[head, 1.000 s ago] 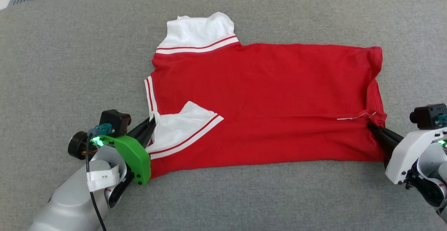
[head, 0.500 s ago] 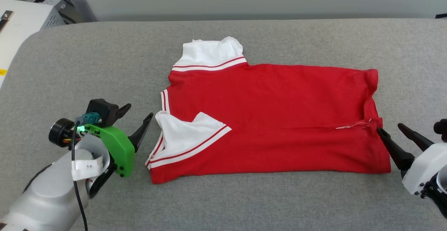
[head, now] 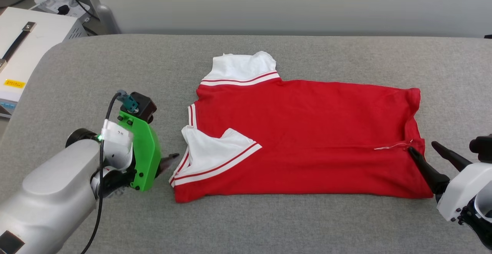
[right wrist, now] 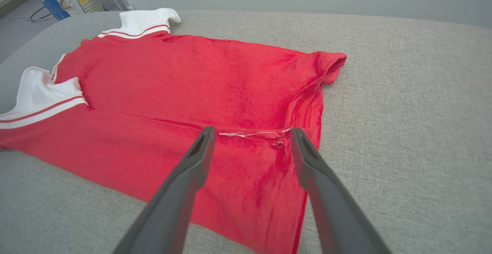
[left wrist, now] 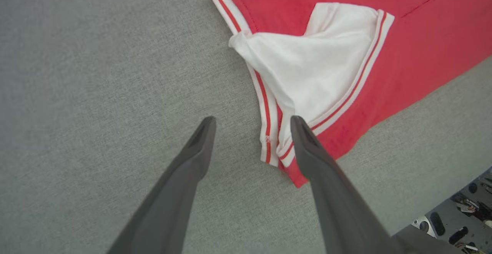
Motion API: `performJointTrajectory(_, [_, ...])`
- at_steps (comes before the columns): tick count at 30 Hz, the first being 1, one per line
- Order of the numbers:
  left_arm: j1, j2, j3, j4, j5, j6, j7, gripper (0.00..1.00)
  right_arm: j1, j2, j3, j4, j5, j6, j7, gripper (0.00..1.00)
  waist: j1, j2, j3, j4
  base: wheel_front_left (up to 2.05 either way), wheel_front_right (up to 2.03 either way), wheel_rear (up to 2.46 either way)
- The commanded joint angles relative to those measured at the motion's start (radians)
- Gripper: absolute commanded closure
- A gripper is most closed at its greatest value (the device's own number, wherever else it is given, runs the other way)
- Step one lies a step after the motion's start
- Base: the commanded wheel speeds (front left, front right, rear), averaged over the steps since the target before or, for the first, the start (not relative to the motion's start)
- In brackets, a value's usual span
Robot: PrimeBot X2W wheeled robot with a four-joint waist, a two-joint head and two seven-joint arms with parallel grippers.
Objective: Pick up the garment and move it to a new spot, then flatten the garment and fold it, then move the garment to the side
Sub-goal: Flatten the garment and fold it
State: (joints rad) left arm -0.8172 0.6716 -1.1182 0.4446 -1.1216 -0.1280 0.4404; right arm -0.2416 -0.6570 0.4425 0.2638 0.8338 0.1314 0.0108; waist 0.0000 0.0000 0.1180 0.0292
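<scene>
And the grip was let go: a second earlier both ends of the garment had been pinched. By now the left tool had been drawn back off the sleeve end and turned on its wrist, and the right tool had been eased back from the hem end. The head view had been raised as well, so more of the room beyond was taken in. Both tools were seen with jaws spread wide and nothing between them. The garment was left lying flat in the middle of the grey bench, sleeves toward the left and hem toward the right. One white sleeve was laid back over the red body at the near left corner, and a second white sleeve was seen sticking out at the far left. In the left wrist view, one finger was placed over bare bench and the other over the striped trim at that near corner. On the right, one finger was laid across the hem corner beside a loose white thread, the other out over the bench; contact could not be told. A white box was parked off the bench at the far left.
</scene>
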Motion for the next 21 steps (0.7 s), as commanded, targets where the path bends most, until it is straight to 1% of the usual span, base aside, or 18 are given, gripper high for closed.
performJointTrajectory(1, [-0.017, 0.0, -0.002, 0.009, -0.027, -0.003, 0.029, 0.0, 0.017, 0.01, -0.009, -0.008, -0.012, -0.001, 0.008, 0.0, 0.0, 0.0, 0.003, -0.003, 0.0, 0.0, 0.0])
performJointTrajectory(7, [-0.001, -0.026, -0.023, 0.053, -0.079, 0.001, 0.126, 0.0, 0.019, 0.037, -0.033, -0.02, -0.036, -0.001, 0.038, 0.0, 0.0, 0.0, 0.015, -0.018, 0.0, 0.0, 0.0])
performJointTrajectory(13, [0.033, -0.058, -0.042, 0.102, -0.103, 0.002, 0.156, 0.0, 0.011, 0.056, -0.046, -0.022, -0.048, -0.001, 0.052, 0.0, 0.0, 0.0, 0.033, -0.029, 0.0, 0.0, 0.0])
performJointTrajectory(21, [0.073, -0.118, -0.058, 0.187, -0.102, 0.001, 0.115, 0.0, -0.019, 0.073, -0.045, -0.021, -0.058, -0.001, 0.064, 0.0, 0.0, 0.0, 0.06, -0.042, 0.0, 0.0, 0.0])
